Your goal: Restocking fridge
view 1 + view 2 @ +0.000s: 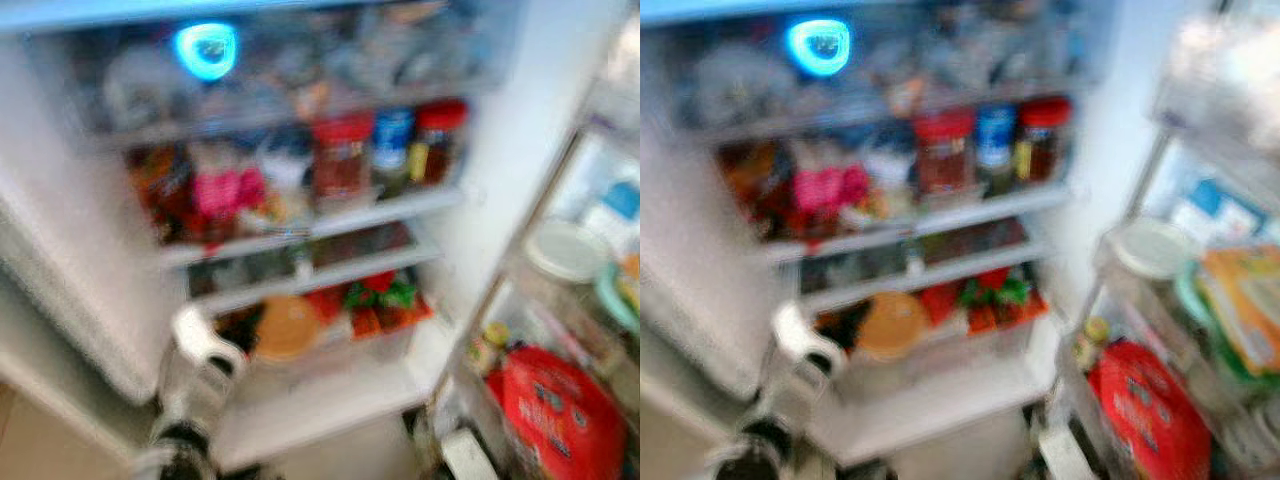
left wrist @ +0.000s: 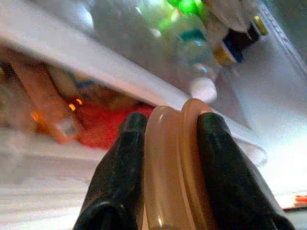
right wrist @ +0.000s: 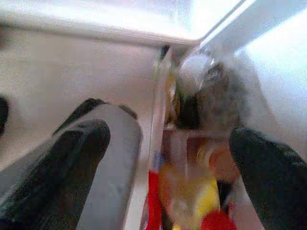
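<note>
Head views blurred. Left gripper (image 2: 168, 143) jaws clamped on the tan lid of a clear jar (image 1: 285, 330), at 7 o'clock in the open fridge (image 1: 330, 400), over the bottom shelf. Red-lidded jars (image 1: 342, 160) on the shelf above. Right gripper (image 3: 168, 158) jaws wide apart beside the door rack (image 1: 520, 300), holding nothing.

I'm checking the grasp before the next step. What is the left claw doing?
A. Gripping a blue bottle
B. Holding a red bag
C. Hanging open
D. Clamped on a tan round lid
D: in the left wrist view both black fingers press against the sides of the tan lid, near the fridge shelf.
</note>
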Controlling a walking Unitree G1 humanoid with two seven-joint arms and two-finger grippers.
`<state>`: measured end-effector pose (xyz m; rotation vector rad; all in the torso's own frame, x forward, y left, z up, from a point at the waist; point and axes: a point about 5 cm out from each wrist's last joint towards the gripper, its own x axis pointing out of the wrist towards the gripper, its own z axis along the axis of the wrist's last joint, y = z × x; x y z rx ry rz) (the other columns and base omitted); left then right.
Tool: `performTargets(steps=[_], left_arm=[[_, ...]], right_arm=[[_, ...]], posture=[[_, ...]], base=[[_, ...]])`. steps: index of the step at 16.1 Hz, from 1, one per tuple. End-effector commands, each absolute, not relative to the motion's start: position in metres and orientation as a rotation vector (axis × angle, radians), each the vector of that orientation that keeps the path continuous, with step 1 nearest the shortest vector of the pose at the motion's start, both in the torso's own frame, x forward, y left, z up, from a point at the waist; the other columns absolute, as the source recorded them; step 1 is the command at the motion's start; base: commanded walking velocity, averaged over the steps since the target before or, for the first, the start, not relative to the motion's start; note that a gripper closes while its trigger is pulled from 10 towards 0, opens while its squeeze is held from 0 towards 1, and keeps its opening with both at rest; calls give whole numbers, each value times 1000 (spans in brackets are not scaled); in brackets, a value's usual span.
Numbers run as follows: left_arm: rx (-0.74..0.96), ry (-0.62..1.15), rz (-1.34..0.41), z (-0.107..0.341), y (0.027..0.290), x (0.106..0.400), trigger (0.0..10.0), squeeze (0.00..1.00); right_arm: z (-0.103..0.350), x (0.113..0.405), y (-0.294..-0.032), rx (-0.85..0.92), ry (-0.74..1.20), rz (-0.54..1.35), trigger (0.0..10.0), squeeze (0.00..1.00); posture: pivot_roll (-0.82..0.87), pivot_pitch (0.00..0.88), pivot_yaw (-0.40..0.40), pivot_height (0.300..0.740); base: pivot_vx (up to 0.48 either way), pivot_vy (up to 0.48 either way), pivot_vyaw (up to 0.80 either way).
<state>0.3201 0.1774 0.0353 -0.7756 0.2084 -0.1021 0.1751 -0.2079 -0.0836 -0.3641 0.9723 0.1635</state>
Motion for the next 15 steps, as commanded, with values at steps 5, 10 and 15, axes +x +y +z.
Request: performTargets(steps=[5, 10, 15], left_arm=[[-808, 191, -121, 40, 166, 325, 10000, 0], [-799, 161, -139, 48, 164, 331, 10000, 0], [-803, 128, -111, 56, 166, 336, 10000, 0]], right_arm=[[-88, 164, -211, -358, 1016, 154, 10000, 0], [-89, 163, -211, -358, 1017, 155, 10000, 0], [-89, 162, -210, -354, 1016, 155, 10000, 0]], posture=[[-44, 0, 39, 648], [-52, 0, 49, 648], [-57, 0, 53, 648]], base=[[279, 0, 0], [278, 0, 0], [161, 0, 0]])
